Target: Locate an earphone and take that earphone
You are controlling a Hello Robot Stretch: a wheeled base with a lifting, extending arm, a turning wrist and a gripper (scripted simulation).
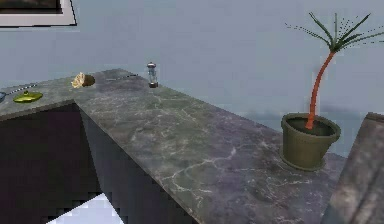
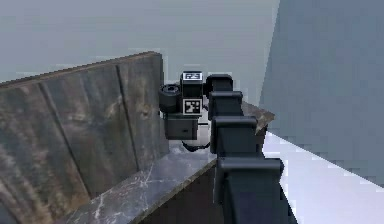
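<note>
In the arm side view the dark arm bar (image 2: pixel 240 150) rises from the bottom edge, over the end of a marble counter (image 2: pixel 150 185). At its far end stand the two white marked squares (image 2: pixel 189 92). Left of them the gripper (image 2: pixel 166 98) shows as a dark rounded body against a wooden panel (image 2: pixel 80 125). I cannot tell whether it holds anything. A pale patch (image 2: pixel 196 137) lies under the squares, and what it is cannot be made out.
In the forward view a long marble counter (image 1: pixel 190 140) runs from the far left to the near right. On it are a potted palm (image 1: pixel 311 135), a small glass shaker (image 1: pixel 153 74), a tan lump (image 1: pixel 82 79) and a green thing (image 1: pixel 28 97). A framed picture (image 1: pixel 38 12) hangs at top left.
</note>
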